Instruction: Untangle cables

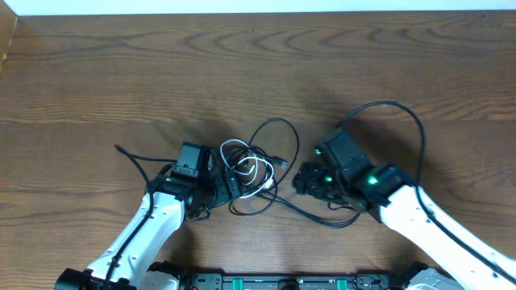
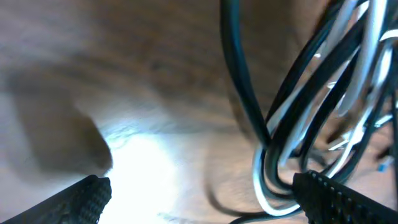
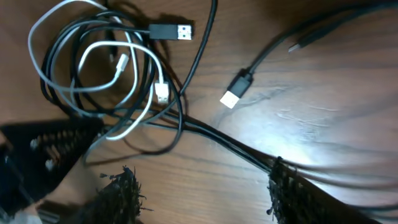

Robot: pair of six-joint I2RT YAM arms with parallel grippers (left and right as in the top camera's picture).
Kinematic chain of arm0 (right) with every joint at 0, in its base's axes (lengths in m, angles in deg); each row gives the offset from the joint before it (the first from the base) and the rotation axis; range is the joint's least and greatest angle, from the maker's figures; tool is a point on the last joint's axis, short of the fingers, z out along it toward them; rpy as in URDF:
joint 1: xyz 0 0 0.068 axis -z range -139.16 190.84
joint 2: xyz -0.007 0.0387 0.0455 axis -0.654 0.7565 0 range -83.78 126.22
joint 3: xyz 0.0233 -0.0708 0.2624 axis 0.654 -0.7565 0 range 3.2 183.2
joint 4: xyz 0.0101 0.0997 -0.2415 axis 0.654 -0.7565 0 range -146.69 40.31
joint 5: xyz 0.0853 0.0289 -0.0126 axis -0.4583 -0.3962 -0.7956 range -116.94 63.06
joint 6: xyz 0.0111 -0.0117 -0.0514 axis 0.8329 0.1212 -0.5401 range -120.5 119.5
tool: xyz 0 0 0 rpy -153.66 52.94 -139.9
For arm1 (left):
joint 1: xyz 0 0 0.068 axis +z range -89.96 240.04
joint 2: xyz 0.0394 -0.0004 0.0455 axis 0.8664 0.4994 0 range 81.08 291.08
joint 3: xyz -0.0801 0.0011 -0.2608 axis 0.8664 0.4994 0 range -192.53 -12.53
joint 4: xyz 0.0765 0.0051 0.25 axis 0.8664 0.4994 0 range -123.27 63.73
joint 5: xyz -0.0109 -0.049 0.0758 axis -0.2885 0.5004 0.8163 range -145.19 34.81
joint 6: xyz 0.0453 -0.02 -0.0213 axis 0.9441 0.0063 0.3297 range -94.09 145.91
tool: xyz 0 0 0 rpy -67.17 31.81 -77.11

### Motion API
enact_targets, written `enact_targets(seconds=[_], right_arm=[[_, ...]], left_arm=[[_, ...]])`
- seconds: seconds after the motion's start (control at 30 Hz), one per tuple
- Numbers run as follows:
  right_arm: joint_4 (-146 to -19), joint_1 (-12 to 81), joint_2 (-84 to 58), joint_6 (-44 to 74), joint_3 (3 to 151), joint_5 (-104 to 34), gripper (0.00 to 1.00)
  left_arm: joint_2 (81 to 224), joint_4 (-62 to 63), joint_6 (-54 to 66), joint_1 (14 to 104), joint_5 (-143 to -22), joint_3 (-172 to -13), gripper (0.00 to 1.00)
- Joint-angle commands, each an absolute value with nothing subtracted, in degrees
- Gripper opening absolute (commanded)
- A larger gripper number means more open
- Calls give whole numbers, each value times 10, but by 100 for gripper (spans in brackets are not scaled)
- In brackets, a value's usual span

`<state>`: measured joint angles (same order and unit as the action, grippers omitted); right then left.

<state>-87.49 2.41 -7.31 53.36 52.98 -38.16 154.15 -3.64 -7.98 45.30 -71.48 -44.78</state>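
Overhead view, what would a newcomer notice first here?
The tangle of cables at the middle of the table stands out, black cords looped through a white cable. The left gripper and the right gripper sit open on either side of it, close in.

- One white cable (image 3: 31, 40), coiled.
- Two black cables (image 1: 274, 121), looped through the white cable.
- Five plugs (image 3: 171, 30) close around the white cable: three on black cords, two white.
- Two robot arms: the left arm (image 1: 153, 225) on one side of the white cable, the right arm (image 1: 427, 217) on the other.
- One wooden table (image 1: 97, 72) beneath the white cable.
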Motion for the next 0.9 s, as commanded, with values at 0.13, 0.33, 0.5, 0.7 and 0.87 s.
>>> enact_targets(seconds=[0.13, 0.33, 0.5, 0.7, 0.87], right_arm=[[-786, -26, 23, 483, 523, -394, 65], [-735, -78, 79, 443, 523, -395, 71], [-663, -109, 122, 466, 523, -380, 73], [-645, -113, 199, 794, 523, -365, 63], [-595, -113, 258, 813, 523, -373, 57]], left_arm=[[1448, 13, -89, 460, -688, -480, 99], [1318, 38, -83, 460, -648, -481, 98], [1228, 66, -87, 460, -618, -481, 98], [1177, 100, -87, 460, -617, -481, 99], [1177, 127, -87, 460, -617, -481, 98]])
